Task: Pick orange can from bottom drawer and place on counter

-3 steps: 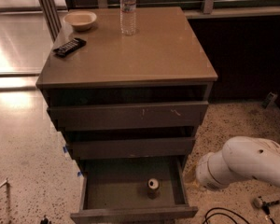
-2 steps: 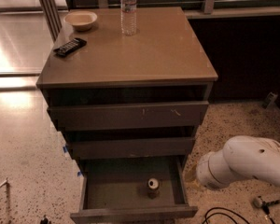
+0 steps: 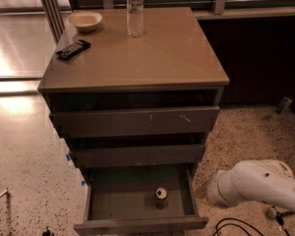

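Note:
The orange can (image 3: 161, 194) stands upright in the open bottom drawer (image 3: 137, 224), near the middle right of its floor, silver top showing. The two drawers above it are pulled out a little. The counter (image 3: 162, 53) is the glossy tan top of the cabinet. My gripper is in view. It and a white arm segment (image 3: 255, 186) show at the lower right, beside the drawer's right side and apart from the can.
On the counter stand a clear water bottle (image 3: 134, 11) at the back, a pale bowl (image 3: 84, 20) at the back left and a black remote (image 3: 73, 49) at the left edge. Black cables (image 3: 231, 227) lie on the speckled floor by the arm.
The white arm segment has sunk slightly at the lower right. The can, the drawers and the things on the counter have not moved.

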You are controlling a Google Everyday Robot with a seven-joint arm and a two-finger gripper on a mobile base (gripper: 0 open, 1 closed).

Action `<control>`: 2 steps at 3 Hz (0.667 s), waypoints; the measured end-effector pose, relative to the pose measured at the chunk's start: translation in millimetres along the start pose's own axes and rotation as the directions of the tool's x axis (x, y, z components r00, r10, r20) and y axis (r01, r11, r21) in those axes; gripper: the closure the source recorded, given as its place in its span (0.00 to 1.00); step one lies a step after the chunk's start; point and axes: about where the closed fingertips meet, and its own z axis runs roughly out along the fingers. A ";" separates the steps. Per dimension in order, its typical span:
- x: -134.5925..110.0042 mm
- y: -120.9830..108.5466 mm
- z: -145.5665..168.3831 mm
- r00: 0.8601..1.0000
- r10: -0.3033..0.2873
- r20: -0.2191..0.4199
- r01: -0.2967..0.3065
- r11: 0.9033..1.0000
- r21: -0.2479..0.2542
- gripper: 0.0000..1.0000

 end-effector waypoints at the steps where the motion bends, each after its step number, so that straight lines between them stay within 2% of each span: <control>1: 15.0 -30.2 61.5 0.999 -0.015 0.046 0.012 0.998 0.062 1.00; 2: 14.3 -79.1 120.8 0.991 -0.034 0.132 0.015 0.990 0.142 1.00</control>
